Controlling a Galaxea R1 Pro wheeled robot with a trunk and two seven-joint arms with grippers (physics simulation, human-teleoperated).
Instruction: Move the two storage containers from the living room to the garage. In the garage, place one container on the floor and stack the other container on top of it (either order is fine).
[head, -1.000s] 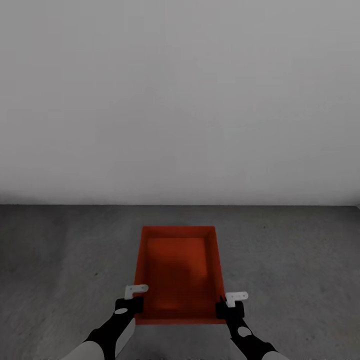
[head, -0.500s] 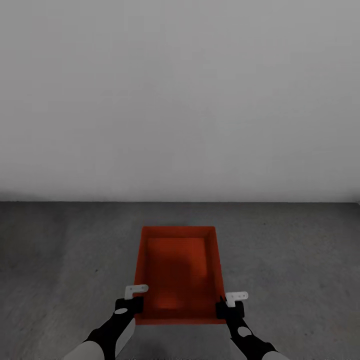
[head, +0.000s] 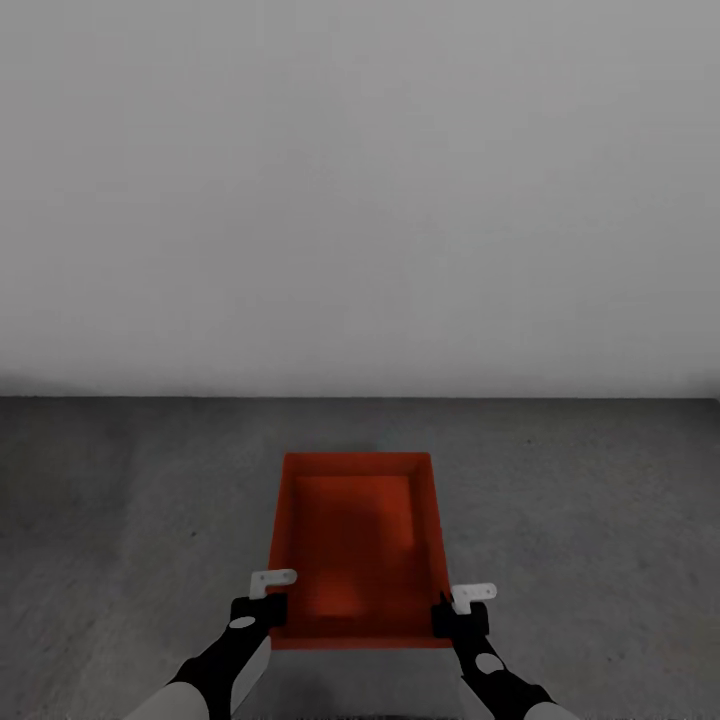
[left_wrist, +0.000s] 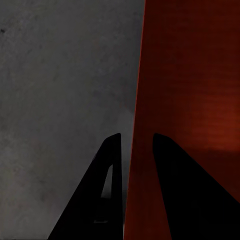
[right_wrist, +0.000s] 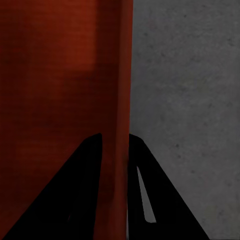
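Observation:
One red-orange storage container (head: 355, 540) hangs low over the dark grey concrete floor (head: 120, 500), held between both arms. My left gripper (head: 268, 608) is shut on the container's left wall near its near corner. In the left wrist view, the left gripper (left_wrist: 136, 137) has one dark finger inside the container (left_wrist: 195, 90) and one outside. My right gripper (head: 445, 615) is shut on the right wall. The right wrist view shows the same straddling grip, the right gripper (right_wrist: 115, 136) pinching the container (right_wrist: 60, 75). The second container is out of view.
A plain white wall (head: 360, 200) rises a short way beyond the container, meeting the floor along a straight line. Mottled concrete stretches to both sides of the container, as in the right wrist view of the floor (right_wrist: 190, 100).
The line where wall meets floor sits slightly higher in the picture, so the camera has moved. The container and both grippers keep their places in the view.

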